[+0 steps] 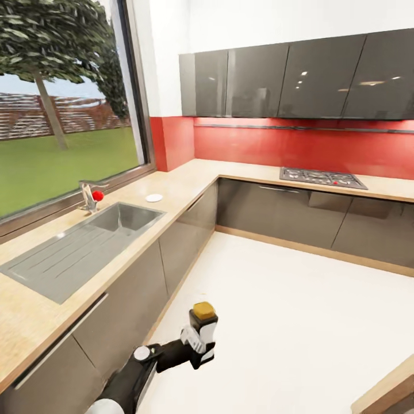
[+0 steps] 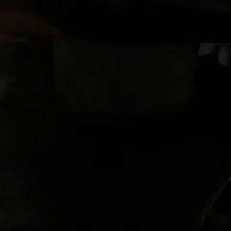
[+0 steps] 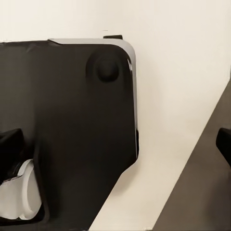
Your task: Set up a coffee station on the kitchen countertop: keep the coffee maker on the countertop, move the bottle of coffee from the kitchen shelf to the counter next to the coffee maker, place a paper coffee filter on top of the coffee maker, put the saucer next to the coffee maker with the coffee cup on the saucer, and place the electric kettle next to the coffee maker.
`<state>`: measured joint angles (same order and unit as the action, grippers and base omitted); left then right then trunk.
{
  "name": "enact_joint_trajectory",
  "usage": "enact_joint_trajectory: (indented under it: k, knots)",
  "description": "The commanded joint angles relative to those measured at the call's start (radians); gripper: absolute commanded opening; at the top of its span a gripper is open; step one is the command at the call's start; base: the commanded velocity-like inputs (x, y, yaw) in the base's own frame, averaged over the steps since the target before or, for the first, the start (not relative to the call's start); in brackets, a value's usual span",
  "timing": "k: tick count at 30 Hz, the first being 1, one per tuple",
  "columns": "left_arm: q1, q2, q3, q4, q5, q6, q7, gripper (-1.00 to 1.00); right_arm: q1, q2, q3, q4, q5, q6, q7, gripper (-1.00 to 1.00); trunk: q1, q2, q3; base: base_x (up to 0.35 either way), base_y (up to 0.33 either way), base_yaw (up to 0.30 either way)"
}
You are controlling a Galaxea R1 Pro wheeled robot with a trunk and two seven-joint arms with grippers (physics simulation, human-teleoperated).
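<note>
My left gripper [image 1: 201, 344] is shut on the bottle of coffee [image 1: 204, 323], a small dark bottle with a yellow cap, held upright above the white floor beside the grey cabinet fronts. To the left runs the kitchen countertop [image 1: 184, 183], a light-wood worktop with an inset steel sink [image 1: 122, 218]. A small flat white saucer [image 1: 154, 198] lies on it just beyond the sink. The kitchen shelf [image 1: 287, 127] is a thin dark line across the red wall. The left wrist view is almost black. My right gripper [image 3: 115, 147] is open over the floor. The coffee maker, filter, cup and kettle are out of view.
A tap with a red knob [image 1: 98, 195] stands behind the sink under a big window. A gas hob [image 1: 322, 177] sits in the far counter below dark wall cabinets [image 1: 287, 80]. A wooden corner [image 1: 388, 391] juts in at the lower right. The robot's dark base [image 3: 67, 120] lies below my right gripper.
</note>
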<state>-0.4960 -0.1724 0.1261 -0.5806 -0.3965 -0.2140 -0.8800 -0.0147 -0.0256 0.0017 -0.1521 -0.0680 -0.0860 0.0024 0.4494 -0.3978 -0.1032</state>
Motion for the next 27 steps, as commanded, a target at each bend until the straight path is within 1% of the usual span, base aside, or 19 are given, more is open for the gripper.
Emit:
enact_joint_trajectory:
  k: [1, 2, 4, 5, 6, 7, 8, 9, 10, 11, 12, 13, 14, 17, 20, 23, 27]
  knots:
    - [0.031, -0.002, 0.01, -0.006, -0.004, -0.035, 0.029, -1.0, -0.001, 0.0, 0.001, -0.01, -0.007, -0.003, 0.0, 1.0, 0.001, -0.002, -0.002, 0.0, 0.0, 0.0]
    - [0.104, 0.001, 0.014, -0.007, -0.001, -0.107, 0.089, -1.0, -0.001, 0.001, 0.001, -0.024, -0.007, -0.003, 0.001, 1.0, 0.001, -0.002, -0.002, 0.0, 0.0, 0.0]
    - [0.139, 0.014, 0.023, -0.006, 0.003, -0.147, 0.104, -1.0, -0.001, 0.001, 0.001, -0.027, -0.007, -0.004, 0.001, 1.0, 0.001, -0.002, -0.002, 0.0, 0.0, 0.0]
    - [0.154, 0.02, 0.034, -0.006, 0.004, -0.164, 0.108, -1.0, -0.001, 0.001, 0.001, -0.028, -0.007, -0.004, 0.001, 1.0, 0.001, -0.002, -0.002, 0.0, 0.0, 0.0]
    - [0.167, 0.024, 0.049, -0.008, 0.004, -0.178, 0.11, -1.0, -0.001, 0.001, 0.001, -0.028, -0.008, -0.003, 0.0, 1.0, 0.001, -0.002, -0.002, 0.0, 0.0, 0.0]
    - [0.186, 0.029, 0.076, -0.015, 0.004, -0.196, 0.112, -1.0, -0.001, 0.001, -0.002, -0.028, -0.009, -0.003, 0.0, 1.0, 0.001, -0.002, -0.002, 0.0, 0.0, 0.0]
    - [0.22, 0.033, 0.123, -0.026, 0.003, -0.21, 0.114, -1.0, -0.001, 0.001, -0.004, -0.029, -0.01, -0.002, -0.001, 1.0, 0.001, -0.002, -0.002, 0.0, 0.0, 0.0]
    - [0.258, 0.038, 0.222, -0.049, 0.002, -0.22, 0.114, -1.0, -0.001, 0.001, -0.007, -0.028, -0.01, -0.002, -0.001, 1.0, 0.001, -0.002, -0.001, 0.0, 0.0, -0.048]
    - [0.266, 0.04, 0.256, -0.055, 0.001, -0.222, 0.114, -1.0, -0.001, 0.001, -0.007, -0.028, -0.01, -0.002, -0.001, 1.0, 0.001, -0.002, -0.001, 0.0, 0.0, -0.062]
    - [0.275, 0.042, 0.297, -0.062, 0.001, -0.224, 0.114, -1.0, -0.001, 0.001, -0.007, -0.027, -0.01, -0.002, -0.001, 1.0, 0.001, -0.002, 0.0, 0.0, 0.0, -0.058]
    - [0.277, 0.043, 0.307, -0.063, 0.001, -0.225, 0.114, -1.0, -0.001, 0.001, -0.007, -0.027, -0.01, -0.002, -0.001, 1.0, 0.001, -0.002, 0.0, 0.0, 0.0, -0.046]
    - [0.282, 0.045, 0.327, -0.067, 0.001, -0.226, 0.114, -1.0, -0.001, 0.001, -0.007, -0.026, -0.01, -0.002, -0.001, 1.0, 0.001, -0.002, 0.0, 0.0, 0.0, -0.024]
    - [0.284, 0.045, 0.335, -0.068, 0.0, -0.227, 0.114, -1.0, -0.001, 0.001, -0.006, -0.026, -0.01, -0.001, -0.001, 1.0, 0.001, -0.002, 0.001, 0.0, 0.0, -0.015]
    - [0.311, 0.05, 0.352, -0.07, -0.001, -0.286, 0.116, -1.0, -0.001, 0.003, -0.004, -0.023, -0.009, -0.001, -0.001, 1.0, 0.001, -0.002, 0.001, 0.0, 0.0, -0.004]
    - [0.325, 0.058, 0.377, -0.075, 0.0, -0.314, 0.126, -1.0, -0.001, 0.003, -0.003, -0.022, -0.009, -0.001, -0.001, 1.0, 0.001, -0.002, 0.001, 0.0, 0.0, 0.017]
    - [0.332, 0.064, 0.41, -0.104, 0.001, -0.324, 0.132, -1.0, -0.001, 0.003, -0.003, -0.022, -0.009, -0.001, -0.001, 1.0, 0.001, -0.002, 0.0, 0.0, 0.0, 0.163]
    - [0.336, 0.065, 0.428, -0.118, 0.001, -0.327, 0.135, -1.0, -0.001, 0.003, -0.003, -0.021, -0.008, -0.001, -0.001, 1.0, 0.001, -0.002, -0.001, 0.0, 0.0, 0.241]
